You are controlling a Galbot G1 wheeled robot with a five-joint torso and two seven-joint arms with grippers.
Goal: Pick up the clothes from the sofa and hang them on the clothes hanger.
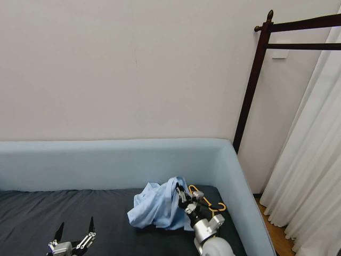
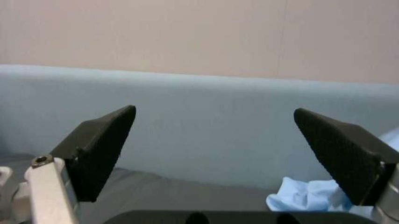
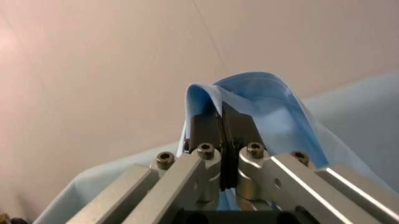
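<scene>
Head view, from the left: the left gripper (image 1: 75,224) hovers low over the sofa (image 1: 106,160) seat, fingers spread wide and holding nothing, probably waiting. Further right, the blue shirt (image 1: 154,207) lies bunched on the seat near the corner. The right gripper (image 1: 183,198) has its fingers pinched on a fold, I think to carry it toward the rack (image 1: 254,80) at the far right.

From the shirt (image 1: 157,205), the dark seat (image 1: 64,213) lies bare toward 9 o'clock, leaving wide room for a gripper. At 12 o'clock the sofa back (image 1: 106,162) blocks the way, with open air above it up to the wall (image 1: 133,64). At 3 o'clock the hanger (image 1: 219,206) lies just beside the shirt, then the sofa arm (image 1: 237,197). The rack (image 1: 250,90) rises at 1 o'clock, the curtain (image 1: 314,160) beyond at 2.
</scene>
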